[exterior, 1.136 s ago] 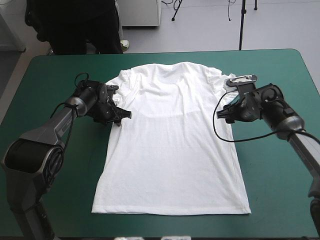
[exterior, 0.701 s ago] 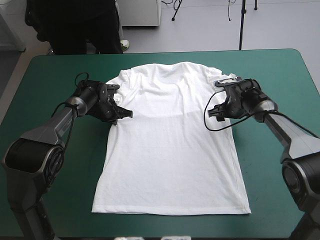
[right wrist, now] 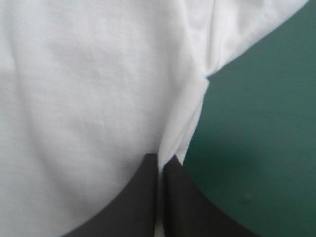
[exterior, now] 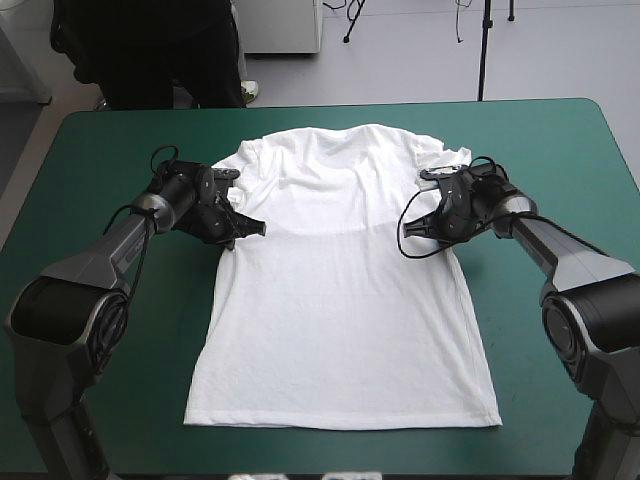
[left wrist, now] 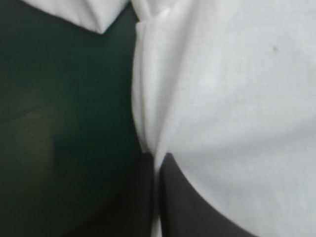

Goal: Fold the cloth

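The white T-shirt (exterior: 340, 290) lies spread flat on the teal-green table, collar toward the far edge, hem toward the near edge. My left gripper (exterior: 240, 231) is shut on the T-shirt at its left side edge, just below the sleeve. In the left wrist view the black fingers (left wrist: 157, 163) meet on a pinched ridge of white T-shirt (left wrist: 232, 113). My right gripper (exterior: 425, 215) is shut on the T-shirt at its right side edge below the other sleeve. The right wrist view shows the fingers (right wrist: 160, 163) closed on a fold of the T-shirt (right wrist: 89, 98) near the armpit.
Bare teal-green cover (exterior: 560, 150) lies on both sides of the T-shirt and along the near edge (exterior: 120, 400). A person stands beyond the far edge, away from the table top.
The right gripper moved left onto the T-shirt's right edge and went from open to shut on it. The left gripper shut on the left edge earlier and has stayed in place.
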Robot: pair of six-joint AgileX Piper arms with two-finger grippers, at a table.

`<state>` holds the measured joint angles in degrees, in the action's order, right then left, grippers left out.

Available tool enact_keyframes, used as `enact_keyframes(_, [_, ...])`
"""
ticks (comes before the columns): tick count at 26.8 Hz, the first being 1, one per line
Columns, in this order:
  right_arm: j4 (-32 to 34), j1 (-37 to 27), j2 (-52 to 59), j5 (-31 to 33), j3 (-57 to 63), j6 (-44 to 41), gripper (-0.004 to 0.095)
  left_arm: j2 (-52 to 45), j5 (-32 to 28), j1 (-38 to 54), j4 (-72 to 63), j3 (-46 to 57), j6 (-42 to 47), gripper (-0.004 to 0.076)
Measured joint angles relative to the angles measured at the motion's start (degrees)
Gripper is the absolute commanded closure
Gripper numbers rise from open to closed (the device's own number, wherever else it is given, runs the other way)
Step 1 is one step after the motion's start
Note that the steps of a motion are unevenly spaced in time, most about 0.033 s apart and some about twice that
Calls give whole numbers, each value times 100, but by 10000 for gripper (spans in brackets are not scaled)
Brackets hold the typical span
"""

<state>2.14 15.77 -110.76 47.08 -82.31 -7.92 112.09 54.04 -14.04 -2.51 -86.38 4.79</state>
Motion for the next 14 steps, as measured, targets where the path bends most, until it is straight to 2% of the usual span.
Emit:
enact_keyframes(7, [-6, 0, 64, 119, -127, 0, 925, -3, 89, 0, 0, -262, -161, 733])
enact_keyframes(14, [5, -6, 553, 549, -615, 126, 925, -471, 249, 0, 11, -510, -195, 733])
